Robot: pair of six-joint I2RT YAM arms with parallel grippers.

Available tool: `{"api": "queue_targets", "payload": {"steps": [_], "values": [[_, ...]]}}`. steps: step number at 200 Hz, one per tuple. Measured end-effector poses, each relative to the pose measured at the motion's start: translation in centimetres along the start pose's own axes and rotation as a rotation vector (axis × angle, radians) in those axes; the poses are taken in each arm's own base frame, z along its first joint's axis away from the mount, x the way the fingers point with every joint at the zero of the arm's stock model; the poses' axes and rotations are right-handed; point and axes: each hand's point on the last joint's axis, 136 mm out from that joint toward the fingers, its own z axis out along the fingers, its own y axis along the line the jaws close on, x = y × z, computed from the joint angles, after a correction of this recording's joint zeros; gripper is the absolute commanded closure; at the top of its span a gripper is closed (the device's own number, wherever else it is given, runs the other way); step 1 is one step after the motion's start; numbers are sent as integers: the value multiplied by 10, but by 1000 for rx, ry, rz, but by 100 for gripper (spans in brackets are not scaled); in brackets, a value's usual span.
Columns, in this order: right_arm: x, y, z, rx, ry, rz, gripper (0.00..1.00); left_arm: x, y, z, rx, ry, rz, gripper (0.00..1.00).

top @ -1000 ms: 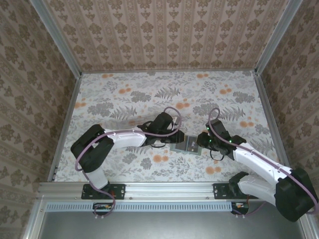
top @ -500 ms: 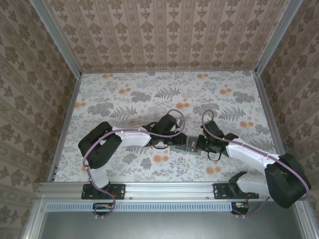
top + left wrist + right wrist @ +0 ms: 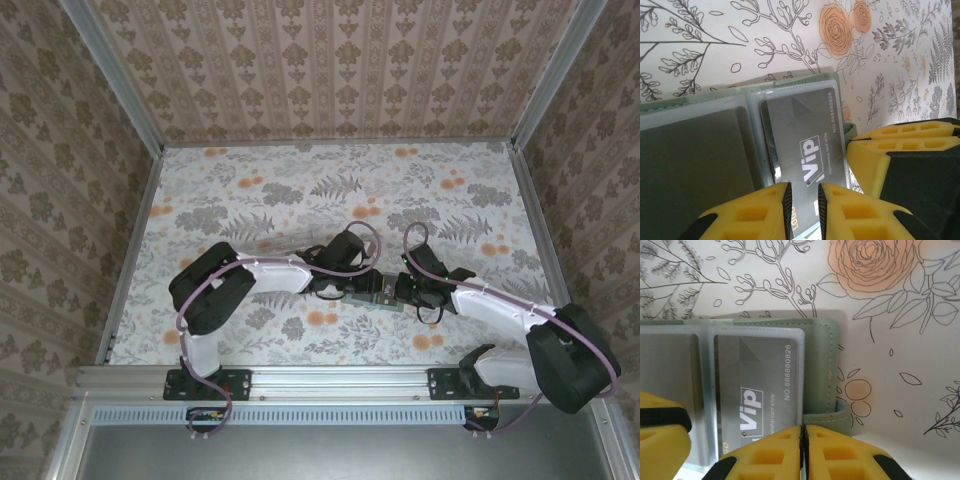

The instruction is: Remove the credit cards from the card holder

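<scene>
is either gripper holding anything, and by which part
cannot tell: right gripper jaws shut at the card holder's near edge, by the vip card's corner; left gripper jaws slightly apart over that card

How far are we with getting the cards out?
Done: the card holder lies open. In hand: the left gripper, jaws slightly apart, and the right gripper, jaws shut, sit at the edge of the Vip card. Left: that card is not yet pulled out.

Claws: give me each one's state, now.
Left claw: slightly open above the VIP card.
Right claw: closed at that card's edge; grip unclear.
</scene>
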Motion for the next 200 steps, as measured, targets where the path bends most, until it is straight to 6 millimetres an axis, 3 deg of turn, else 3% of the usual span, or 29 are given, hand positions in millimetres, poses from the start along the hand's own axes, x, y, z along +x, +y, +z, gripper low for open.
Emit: {"api": "queue_targets", "payload": {"steps": [91, 200], "values": [[-1, 1, 8, 0, 1, 0, 89, 6, 9, 4, -28, 26, -33, 72], [-1, 2, 8, -2, 3, 1, 88, 5, 7, 8, 2, 32, -75, 78]]}}
